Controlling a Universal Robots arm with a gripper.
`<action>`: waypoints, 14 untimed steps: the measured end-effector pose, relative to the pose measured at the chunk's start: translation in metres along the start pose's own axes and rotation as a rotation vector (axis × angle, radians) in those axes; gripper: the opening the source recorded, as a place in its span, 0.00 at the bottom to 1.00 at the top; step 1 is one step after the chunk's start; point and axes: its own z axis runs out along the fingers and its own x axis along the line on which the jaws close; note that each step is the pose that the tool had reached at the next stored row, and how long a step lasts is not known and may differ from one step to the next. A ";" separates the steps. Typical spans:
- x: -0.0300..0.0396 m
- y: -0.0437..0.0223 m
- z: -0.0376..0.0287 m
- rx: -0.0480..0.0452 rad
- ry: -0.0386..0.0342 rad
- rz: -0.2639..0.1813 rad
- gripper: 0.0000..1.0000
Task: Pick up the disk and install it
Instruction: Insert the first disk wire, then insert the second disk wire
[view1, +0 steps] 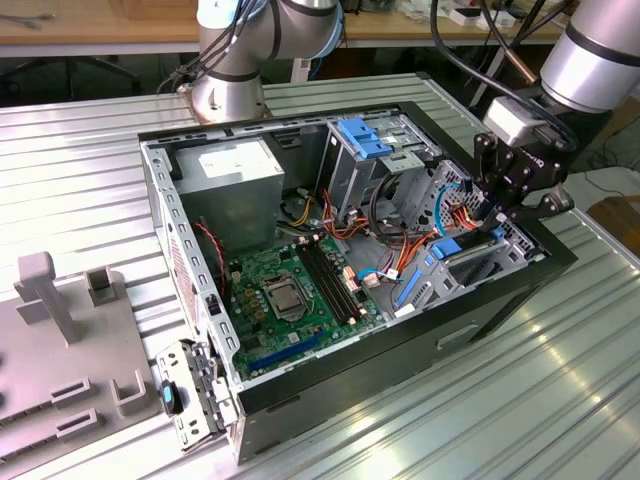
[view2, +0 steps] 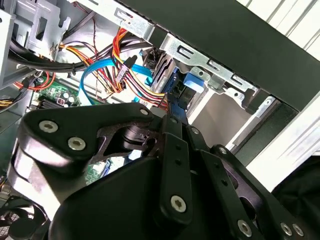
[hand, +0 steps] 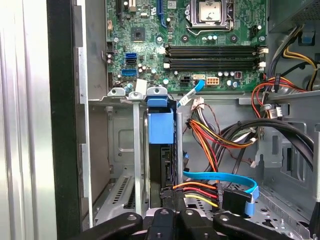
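The disk (hand: 161, 127) stands on edge in a slot of the metal drive cage (hand: 122, 150), at the end of the open computer case (view1: 330, 330) on the exterior view's right. Its blue plastic rail faces out and its dark body runs down into the slot. In the second wrist view the same blue rail (view2: 193, 82) lies just beyond the fingertips. My gripper (view1: 497, 222) hangs over that bay from above. Its black fingers (hand: 162, 217) are drawn together on the disk's near edge, and in the second wrist view the gripper (view2: 172, 114) is just short of the blue strip.
Bundled orange, red and black cables (hand: 215, 135) and a blue flat cable (hand: 220, 177) crowd the bay beside the disk. The motherboard (view1: 290, 290), a grey power-supply box (view1: 235, 170) and a blue-latched cage (view1: 362, 135) fill the case. A grey fixture (view1: 60, 330) sits at the exterior view's left.
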 end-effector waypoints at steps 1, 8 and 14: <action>0.0000 0.0000 0.0000 0.0000 -0.0003 0.000 0.11; 0.0000 0.0000 0.0000 0.0000 -0.0009 0.000 0.11; 0.0000 0.0000 0.0000 0.0000 -0.0012 0.000 0.11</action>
